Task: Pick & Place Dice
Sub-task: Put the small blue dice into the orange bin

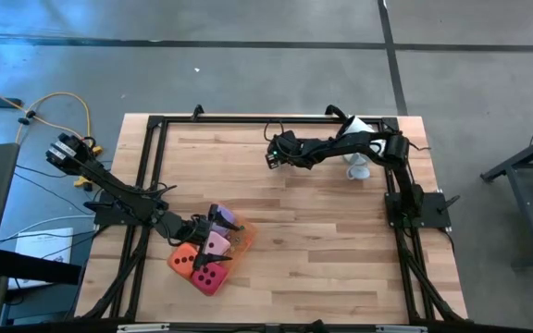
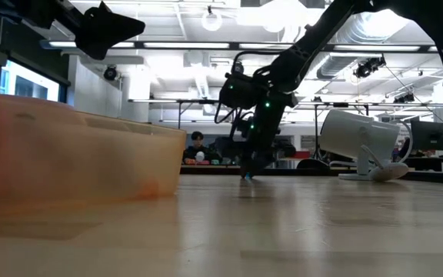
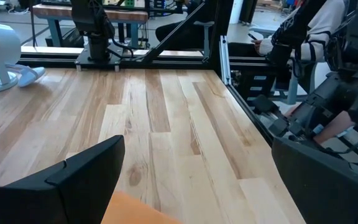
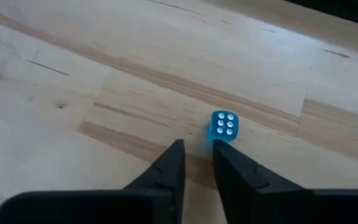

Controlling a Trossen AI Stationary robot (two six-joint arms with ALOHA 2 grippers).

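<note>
Four dice lie together at the orange tray (image 1: 241, 238), near the table's near-left corner: purple (image 1: 228, 218), light pink (image 1: 216, 244), orange (image 1: 183, 260) and magenta (image 1: 209, 277). My left gripper (image 1: 213, 228) hangs over them, open wide (image 3: 197, 146), with an orange surface (image 3: 135, 211) just below it. My right gripper (image 1: 272, 157) is low over the far middle of the table. Its fingers (image 4: 197, 150) point down with a narrow gap. A tiny blue die with white pips (image 4: 224, 126) lies on the wood right at one fingertip (image 4: 224, 154). My right gripper comes at the blue die from above, and one fingertip (image 4: 221, 149) stands right against the die's side (image 4: 222, 139). The die sits flat on the table, outside the gap between the fingers. I cannot tell whether the fingertip touches it.
A white device on a round foot (image 1: 359, 166) stands near the far-right corner, beside the right arm's base. A black frame (image 1: 152, 148) runs along the table's edges. Bare wood lies between the two grippers (image 1: 322, 240). People sit in the room beyond the table (image 2: 197, 146).
</note>
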